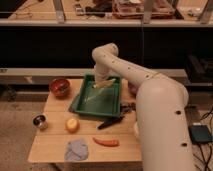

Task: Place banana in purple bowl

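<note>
One white robot arm [150,100] rises from the lower right of the frame and bends toward upper centre.
- Wooden table [52,141], centre and lower left, bearing all the items below.
- Green tray [90,102], centre of frame, on the table's far half.
- Red-orange bowl [60,87], left of the tray, near the table's far left corner.
- Purple bowl [132,89], just right of the tray, largely hidden behind the arm; only a dark sliver shows.
- Grey-blue cloth [76,149], crumpled, at the near edge.
- Carrot [106,142], lying just right of the cloth.
- Black tool [111,122], below the tray's lower right corner.
- Gripper [101,81], pointing down above the tray's upper part, closed and empty.
- Tan-yellow fingers, at the gripper's tip over the tray, left of the purple bowl and apart from it.
- Round yellow-orange fruit [72,124], below the tray's lower left corner.
- Small metal can [40,121], at the left edge.
</note>
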Available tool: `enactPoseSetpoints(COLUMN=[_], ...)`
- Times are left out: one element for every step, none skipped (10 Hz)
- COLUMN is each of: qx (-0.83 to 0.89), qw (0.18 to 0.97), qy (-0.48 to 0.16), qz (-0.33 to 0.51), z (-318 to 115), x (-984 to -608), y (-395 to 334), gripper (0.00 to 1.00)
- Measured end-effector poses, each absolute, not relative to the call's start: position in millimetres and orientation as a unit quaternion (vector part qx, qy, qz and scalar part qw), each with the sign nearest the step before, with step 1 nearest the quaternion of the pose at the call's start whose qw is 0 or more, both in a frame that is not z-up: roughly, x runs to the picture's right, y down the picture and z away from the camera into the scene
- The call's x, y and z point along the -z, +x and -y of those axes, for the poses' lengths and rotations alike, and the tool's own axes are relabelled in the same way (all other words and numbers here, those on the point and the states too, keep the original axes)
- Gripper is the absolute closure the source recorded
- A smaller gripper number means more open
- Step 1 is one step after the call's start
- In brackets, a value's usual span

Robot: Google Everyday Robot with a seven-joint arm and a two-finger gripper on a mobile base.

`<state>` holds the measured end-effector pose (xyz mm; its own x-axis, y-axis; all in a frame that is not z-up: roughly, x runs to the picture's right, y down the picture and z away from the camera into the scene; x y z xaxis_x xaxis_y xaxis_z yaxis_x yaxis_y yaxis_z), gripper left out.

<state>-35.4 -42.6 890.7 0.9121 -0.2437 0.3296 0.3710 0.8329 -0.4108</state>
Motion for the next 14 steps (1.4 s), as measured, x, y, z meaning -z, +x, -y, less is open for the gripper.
enactPoseSetpoints(qx=[0.161, 0.159, 0.158, 0.154, 0.146, 0.131, 0.104, 0.084, 0.062, 0.039, 0.026, 0.016, 0.003, -0.004], qw=[0.955, 0.959, 0.965, 0.969, 0.973, 0.977, 0.980, 0.983, 0.985, 0.986, 0.987, 0.988, 0.989, 0.989], qy=[-0.228, -0.219, -0.202, -0.189, -0.178, -0.171, -0.167, -0.165, -0.161, -0.159, -0.156, -0.152, -0.148, -0.145], qz=[0.102, 0.085, 0.056, 0.030, 0.012, 0.003, 0.006, 0.012, 0.015, 0.025, 0.029, 0.027, 0.026, 0.026], z=[53, 61, 77, 94, 108, 122, 131, 134, 137, 136, 133, 133, 131, 130], x=[-892, -889, -880, -870, -860, -852, -844, -840, -834, -824, -819, -815, -809, -807], y=[-29, -30, -28, -19, -10, 0, 21, 35, 50, 56, 64, 74, 84, 86], gripper=[1.00, 1.00, 1.00, 1.00, 1.00, 1.00, 1.00, 1.00, 1.00, 1.00, 1.00, 1.00, 1.00, 1.00])
